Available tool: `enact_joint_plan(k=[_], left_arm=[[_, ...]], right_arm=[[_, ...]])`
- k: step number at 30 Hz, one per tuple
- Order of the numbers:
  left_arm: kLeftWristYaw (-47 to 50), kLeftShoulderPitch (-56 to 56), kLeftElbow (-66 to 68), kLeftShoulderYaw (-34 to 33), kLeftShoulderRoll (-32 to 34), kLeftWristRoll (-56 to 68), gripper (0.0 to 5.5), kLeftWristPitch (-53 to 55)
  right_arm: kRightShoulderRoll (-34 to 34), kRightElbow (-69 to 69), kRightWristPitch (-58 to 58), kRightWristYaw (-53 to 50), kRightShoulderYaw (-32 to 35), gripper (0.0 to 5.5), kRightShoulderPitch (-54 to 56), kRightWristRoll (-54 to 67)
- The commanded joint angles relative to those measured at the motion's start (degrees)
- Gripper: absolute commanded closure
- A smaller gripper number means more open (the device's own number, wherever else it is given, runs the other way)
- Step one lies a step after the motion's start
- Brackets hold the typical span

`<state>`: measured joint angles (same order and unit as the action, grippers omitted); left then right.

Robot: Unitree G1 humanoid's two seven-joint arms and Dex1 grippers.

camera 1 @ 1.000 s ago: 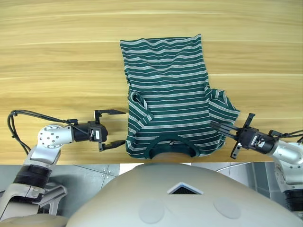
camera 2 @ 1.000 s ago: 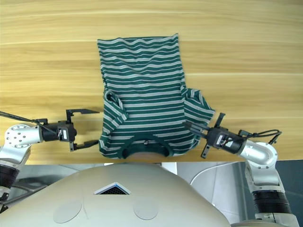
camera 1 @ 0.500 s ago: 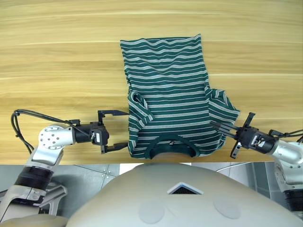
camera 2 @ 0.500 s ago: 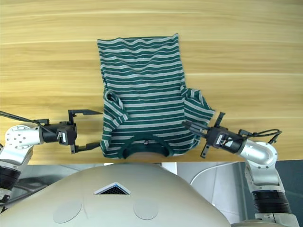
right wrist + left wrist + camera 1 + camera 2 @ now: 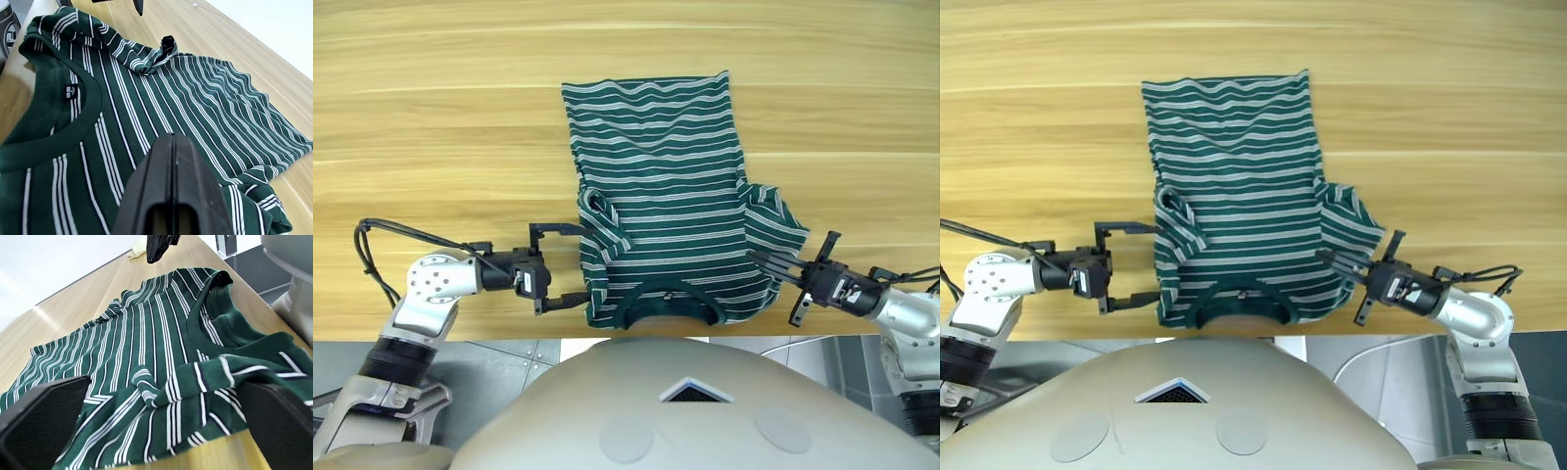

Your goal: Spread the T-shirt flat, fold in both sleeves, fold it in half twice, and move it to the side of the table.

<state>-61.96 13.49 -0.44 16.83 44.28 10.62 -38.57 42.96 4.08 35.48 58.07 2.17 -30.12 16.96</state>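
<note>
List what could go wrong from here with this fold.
1. The open left tool straddles the T-shirt edge where the left sleeve lies bunched; closing may catch several layers and drag the body askew.
2. The collar lies close to the table near edge; a pull toward the robot could slide cloth off.

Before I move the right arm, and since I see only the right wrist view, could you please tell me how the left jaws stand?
Observer: The left jaws stand open, straddling the left shoulder corner of the T-shirt without closing on it.
Operator: Thank you; is the right sleeve folded in?
Observer: No, the right sleeve sticks out crumpled past the T-shirt's right side.
Operator: And where are my own jaws?
Observer: The right jaws, shut, point at the T-shirt's right edge, on the near side of that sleeve.
</note>
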Motion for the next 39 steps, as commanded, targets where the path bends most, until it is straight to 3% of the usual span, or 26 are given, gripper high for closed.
enact_joint_plan(k=[1,14,22,26,29,39], left_arm=[[-0.77,-1.36,-0.59,1.99,-1.04,-1.02,0.12,0.74],[-4.91,-0.86,-1.07,6.54,3.55,-5.71,0.12,1.82],[-3.05,-0.4,-1.77,0.97,7.12,-1.64,0.12,1.02],[-4.44,0.2,-4.38,-4.39,8.57,8.68,0.12,1.22],[-4.81,-2.37,-2.16,-6.5,7.14,11.26,0.12,2.39],[4.01,-12.07,8.33,-2.54,-5.29,-5.04,0.12,3.98]], right_arm=[[-0.43,0.15,0.08,-0.32,0.04,5.5,0.29,0.12],[-0.7,0.18,-0.12,-0.31,-0.56,5.5,0.81,-0.1],[-1.18,0.22,-0.12,-0.4,-0.87,5.5,0.89,-0.27],[-1.08,0.49,-0.28,-0.32,-0.78,5.5,0.79,-0.03],[-1.06,0.42,-0.19,-0.24,-0.75,5.5,0.71,0.03],[-0.81,0.54,-0.66,-0.18,-0.59,5.5,1.21,0.16]])
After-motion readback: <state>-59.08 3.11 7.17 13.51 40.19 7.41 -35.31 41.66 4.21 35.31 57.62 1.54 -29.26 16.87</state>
